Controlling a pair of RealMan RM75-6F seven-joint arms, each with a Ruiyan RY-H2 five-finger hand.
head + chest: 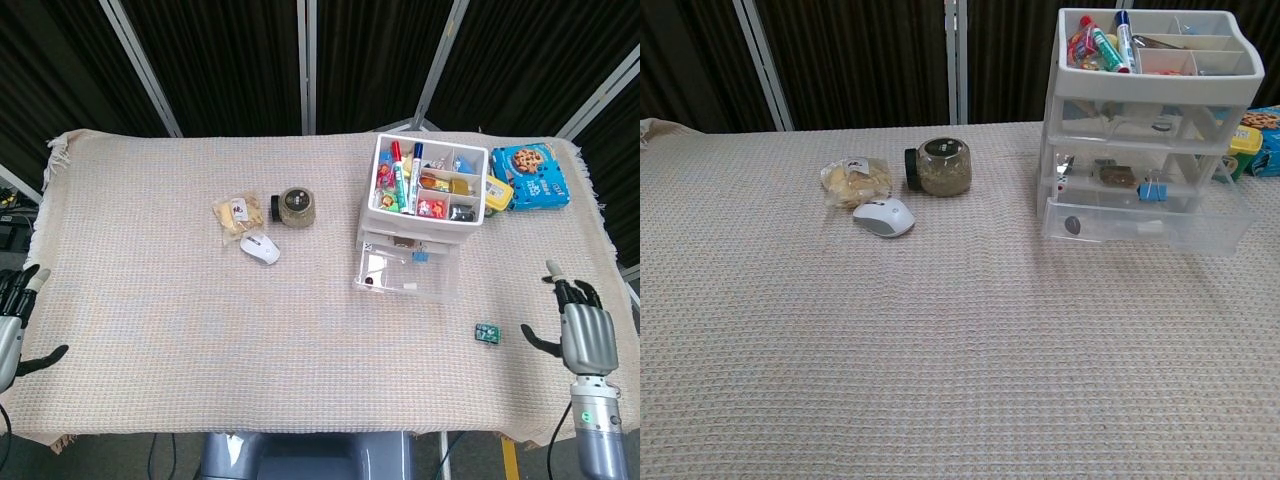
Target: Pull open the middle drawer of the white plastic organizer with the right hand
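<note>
Fingers of the right hand point up and away from the robot, spread a little, with the thumb out to the side, holding nothing; the hand hangs above the cloth near the right edge of the table, well apart from the organizer. A small green and black object lies on the cloth just left of that hand, not touching it. Far across at the left edge, the left hand is only partly in frame, its fingers apart and empty.

The white plastic organizer stands toward the far right of the table. Its open top tray holds markers and small colourful items in compartments. Below are clear drawers in a white frame: the middle drawer appears to sit in the frame, while the bottom drawer juts forward, pulled out, with a blue binder clip in it.

A blue cookie package lies just right of the organizer. A jar, a snack bag and a white mouse sit together further left.
</note>
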